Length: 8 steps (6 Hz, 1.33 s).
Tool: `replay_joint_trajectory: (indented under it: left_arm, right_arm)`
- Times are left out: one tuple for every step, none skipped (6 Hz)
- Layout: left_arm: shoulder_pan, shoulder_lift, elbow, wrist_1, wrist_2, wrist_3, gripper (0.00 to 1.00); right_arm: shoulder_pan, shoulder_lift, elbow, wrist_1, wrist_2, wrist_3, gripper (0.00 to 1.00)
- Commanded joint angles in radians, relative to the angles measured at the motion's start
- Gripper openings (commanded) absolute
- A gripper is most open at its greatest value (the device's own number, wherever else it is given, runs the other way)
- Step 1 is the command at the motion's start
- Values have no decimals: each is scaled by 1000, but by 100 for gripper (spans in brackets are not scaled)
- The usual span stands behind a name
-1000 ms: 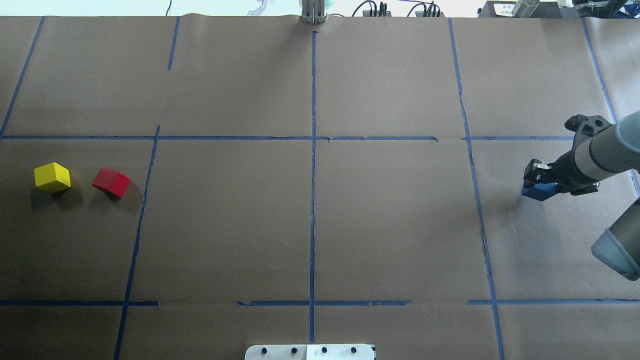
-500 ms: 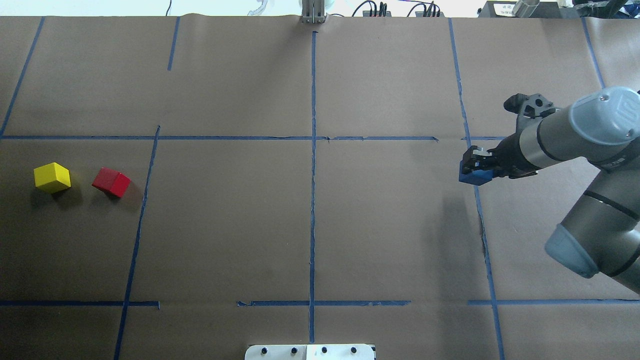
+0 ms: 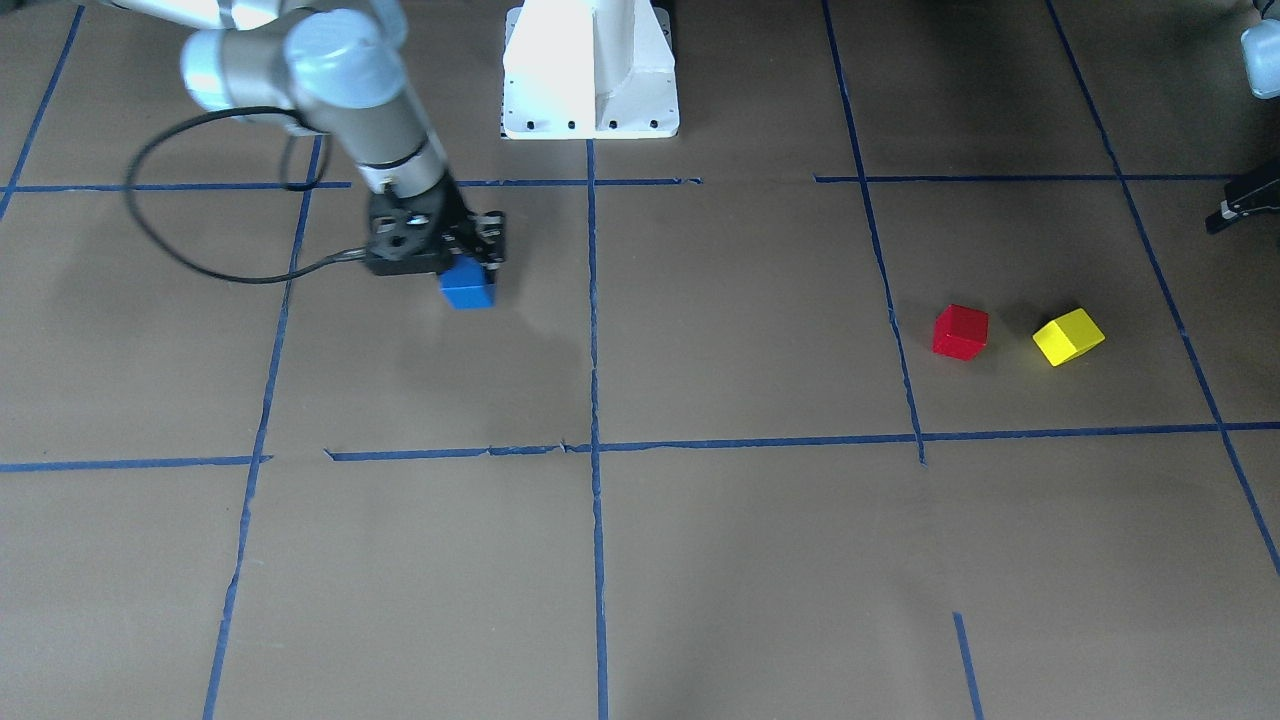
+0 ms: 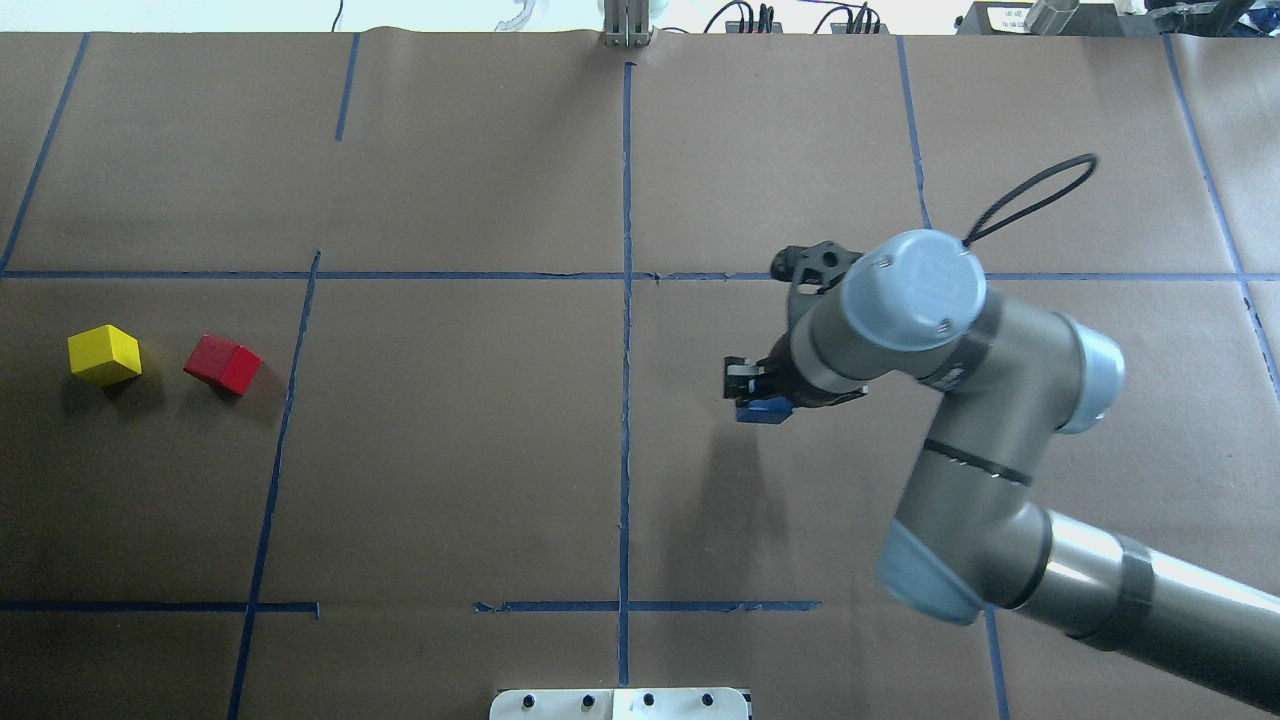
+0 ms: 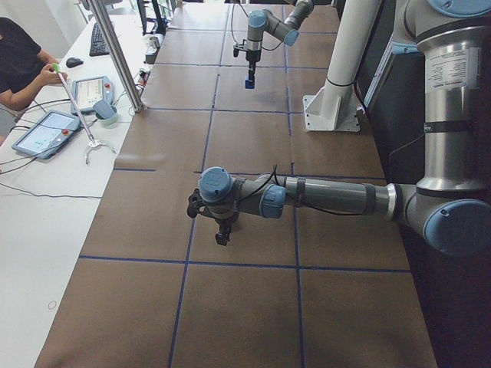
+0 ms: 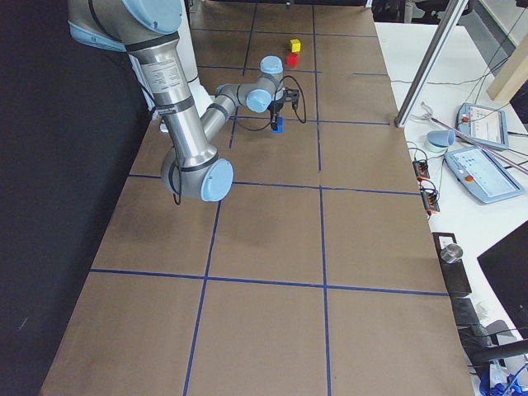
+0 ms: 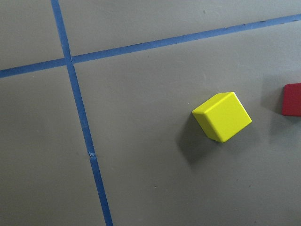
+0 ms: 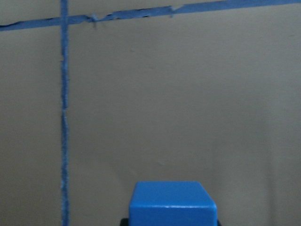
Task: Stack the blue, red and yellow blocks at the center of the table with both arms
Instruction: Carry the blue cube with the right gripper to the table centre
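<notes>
My right gripper (image 4: 752, 392) is shut on the blue block (image 4: 765, 410) and holds it just above the table, a little right of the centre tape line. The block also shows in the front view (image 3: 467, 286) and fills the bottom of the right wrist view (image 8: 172, 203). The red block (image 4: 222, 364) and the yellow block (image 4: 104, 355) lie side by side on the far left of the table. The left wrist view looks down on the yellow block (image 7: 222, 117), with the red block's edge (image 7: 292, 99) at its right border. My left gripper (image 5: 222, 234) hovers over that area; I cannot tell if it is open or shut.
Blue tape lines divide the brown table into squares, and the centre line (image 4: 626, 440) runs front to back. The white robot base (image 3: 590, 70) stands at the near edge. The right arm's cable loop (image 4: 1030, 200) hangs behind its wrist. An operator and tablets (image 5: 46, 130) are beyond the far edge.
My right arm has swung left from the table's right end toward the centre line, carrying the blue block. The red and yellow blocks have not moved.
</notes>
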Motion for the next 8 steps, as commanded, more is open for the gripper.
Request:
replay_joint_trajectory:
  left_arm:
    - [0, 0, -3, 0, 0, -4, 100]
    - [-1, 1, -5, 0, -2, -4, 100]
    - [-1, 3, -6, 0, -2, -4, 100]
    - [-1, 3, -6, 0, -2, -4, 100]
    - [-1, 3, -6, 0, -2, -4, 100]
    - [-1, 3, -6, 0, -2, -4, 100]
    - [0, 0, -13, -1, -2, -14, 100]
    - [3, -3, -23, -3, 0, -65, 100]
  right_arm:
    - [-49, 168, -181, -14, -42, 43, 0]
    - [-47, 222, -251, -15, -43, 43, 0]
    - [-47, 228, -266, -18, -43, 43, 0]
    - [-49, 230, -279, -17, -43, 42, 1]
    - [-49, 232, -281, -18, -43, 42, 50]
    - [-49, 241, -283, -21, -46, 42, 100]
    - [-49, 248, -278, -21, -48, 34, 100]
    - [-37, 244, -245, -21, -43, 34, 100]
